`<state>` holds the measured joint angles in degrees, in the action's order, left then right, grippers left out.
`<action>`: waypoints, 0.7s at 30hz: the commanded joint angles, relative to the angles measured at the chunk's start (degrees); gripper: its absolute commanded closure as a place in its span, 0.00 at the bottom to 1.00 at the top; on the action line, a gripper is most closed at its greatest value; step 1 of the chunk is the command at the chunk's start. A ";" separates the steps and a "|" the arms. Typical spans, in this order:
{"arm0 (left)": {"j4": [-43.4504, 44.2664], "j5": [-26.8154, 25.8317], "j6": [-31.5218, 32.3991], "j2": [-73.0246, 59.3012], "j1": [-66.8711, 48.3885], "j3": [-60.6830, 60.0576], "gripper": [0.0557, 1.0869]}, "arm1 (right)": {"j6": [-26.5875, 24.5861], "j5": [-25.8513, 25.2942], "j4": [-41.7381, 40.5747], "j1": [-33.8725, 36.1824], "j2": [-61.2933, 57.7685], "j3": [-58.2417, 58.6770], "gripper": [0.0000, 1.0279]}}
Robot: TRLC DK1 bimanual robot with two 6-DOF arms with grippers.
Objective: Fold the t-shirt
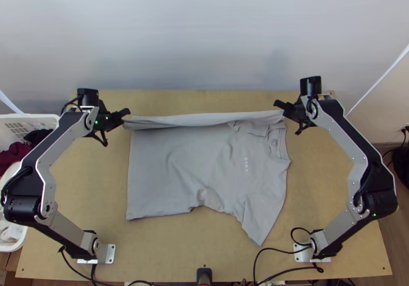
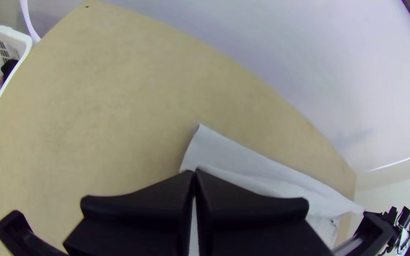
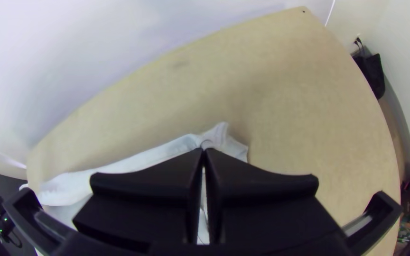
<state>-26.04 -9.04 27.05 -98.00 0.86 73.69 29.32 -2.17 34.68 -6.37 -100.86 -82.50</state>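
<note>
The grey t-shirt (image 1: 189, 158) lies on the table, neck opening toward the right and one sleeve pointing to the near edge. Its far side is lifted into a taut fold between both grippers. My left gripper (image 1: 124, 116) holds the fold's left end; in the left wrist view the gripper (image 2: 194, 173) is shut on the t-shirt (image 2: 233, 151). At the right end, near the collar, is my right gripper (image 1: 282, 110). In the right wrist view the gripper (image 3: 204, 150) is shut on bunched cloth of the t-shirt (image 3: 167, 150).
White baskets (image 1: 30, 117) with dark and light cloth stand beyond the table's left edge. A wall (image 1: 204, 36) rises behind the far edge. Bare wood (image 1: 174, 250) lies between the shirt and the near edge, where black cables (image 1: 286, 270) run.
</note>
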 commanded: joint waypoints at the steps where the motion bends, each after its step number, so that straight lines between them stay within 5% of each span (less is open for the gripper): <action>1: 1.43 -0.45 0.81 2.19 0.28 -3.73 0.96 | -0.67 -1.52 -1.01 -0.13 2.77 4.19 0.97; 15: 4.77 -0.45 0.46 4.83 -0.34 -11.46 0.95 | -0.41 -1.96 -9.01 -1.10 9.36 19.83 0.97; 17: 4.42 -0.45 -0.50 5.45 -0.60 -12.34 0.81 | -0.32 -1.87 -9.80 -1.10 10.42 20.98 0.95; 21: 4.07 -2.30 -2.17 7.64 -1.04 -13.75 0.41 | -0.23 -2.48 -9.80 -1.89 13.23 23.61 0.62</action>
<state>-22.11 -9.96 26.46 -93.21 0.32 61.73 29.30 -3.57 25.30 -7.51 -91.07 -61.49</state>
